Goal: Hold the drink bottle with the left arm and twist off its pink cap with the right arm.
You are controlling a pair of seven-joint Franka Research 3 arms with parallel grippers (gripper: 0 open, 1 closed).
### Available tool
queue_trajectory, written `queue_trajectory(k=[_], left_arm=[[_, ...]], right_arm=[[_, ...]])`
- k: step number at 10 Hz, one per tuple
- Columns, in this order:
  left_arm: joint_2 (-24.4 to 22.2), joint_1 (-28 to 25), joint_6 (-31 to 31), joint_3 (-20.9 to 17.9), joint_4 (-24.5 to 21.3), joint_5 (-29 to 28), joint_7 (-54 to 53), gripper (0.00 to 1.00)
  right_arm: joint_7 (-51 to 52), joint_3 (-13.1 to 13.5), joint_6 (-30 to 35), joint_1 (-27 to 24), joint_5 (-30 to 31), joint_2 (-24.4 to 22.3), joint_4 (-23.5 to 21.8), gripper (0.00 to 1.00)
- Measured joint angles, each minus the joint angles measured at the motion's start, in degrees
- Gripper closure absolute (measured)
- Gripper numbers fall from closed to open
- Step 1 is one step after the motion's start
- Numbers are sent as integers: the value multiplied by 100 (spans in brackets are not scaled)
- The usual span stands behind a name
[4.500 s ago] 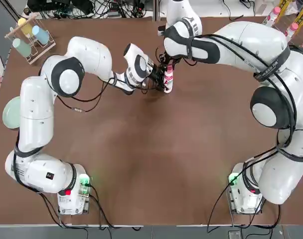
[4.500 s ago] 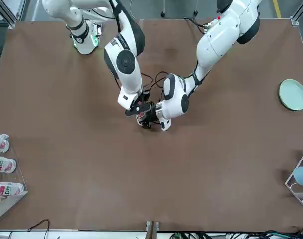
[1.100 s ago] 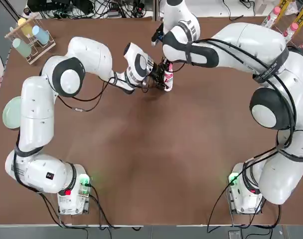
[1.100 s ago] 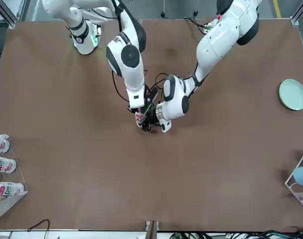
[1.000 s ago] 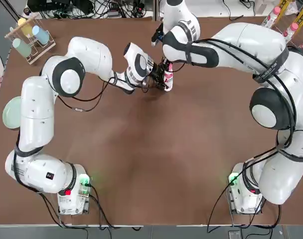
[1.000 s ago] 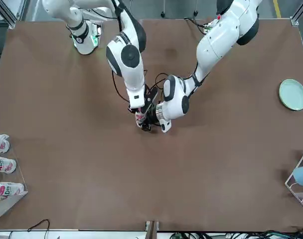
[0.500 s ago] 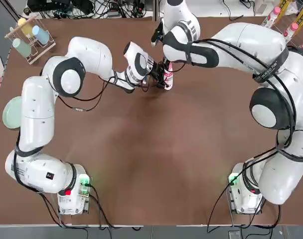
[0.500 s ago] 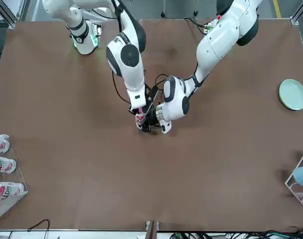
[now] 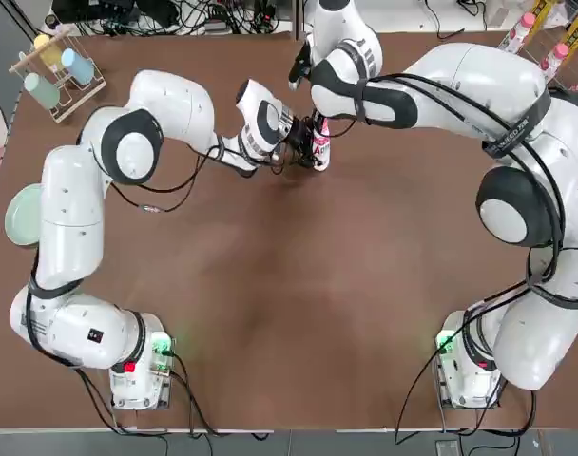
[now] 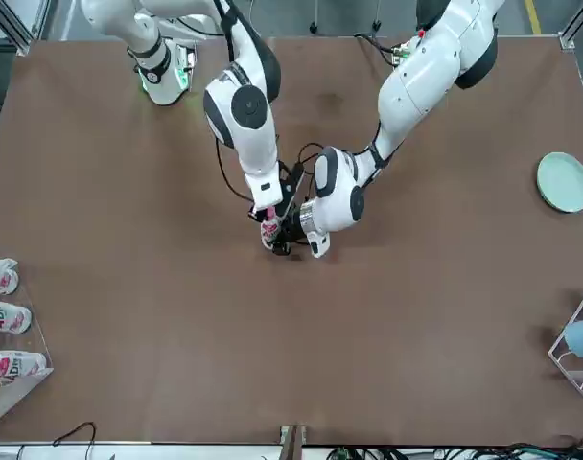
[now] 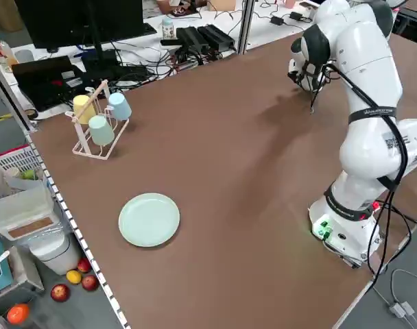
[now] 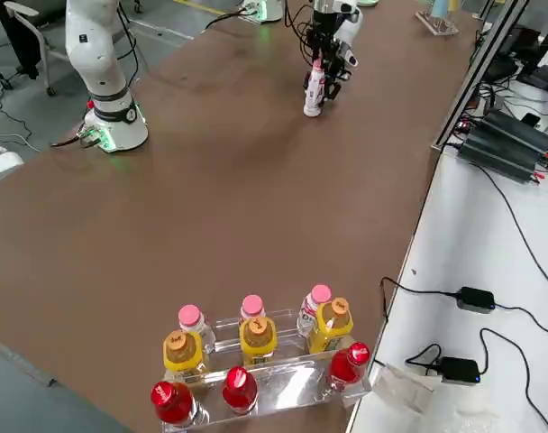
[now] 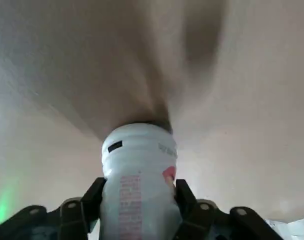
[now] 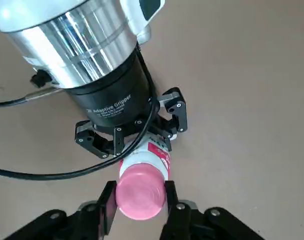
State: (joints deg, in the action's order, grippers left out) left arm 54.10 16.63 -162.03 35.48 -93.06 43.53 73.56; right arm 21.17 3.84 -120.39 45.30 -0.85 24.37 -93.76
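Toward the far edge of the brown table [image 9: 298,313], near its middle, the left gripper [image 14: 132,135] clamped the upright drink bottle [image 13: 138,190] by its body. From above, the right gripper [image 14: 137,200] pinched the pink cap [image 14: 140,195]. Unscrewing seemed underway; next likely called for more wrist turning, then lifting. Cables cluttered a bench beyond.
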Motion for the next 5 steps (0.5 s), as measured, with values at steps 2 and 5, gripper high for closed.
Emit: queue_trajectory(k=[2, 5], left_arm=[[1, 0, -1, -1, 4, 0, 5, 37], [19, 15, -1, -3, 3, 0, 12, 37]], right_arm=[[19, 1, -9, -1, 0, 0, 0, 57], [24, 7, -96, -8, 0, -2, 23, 43]])
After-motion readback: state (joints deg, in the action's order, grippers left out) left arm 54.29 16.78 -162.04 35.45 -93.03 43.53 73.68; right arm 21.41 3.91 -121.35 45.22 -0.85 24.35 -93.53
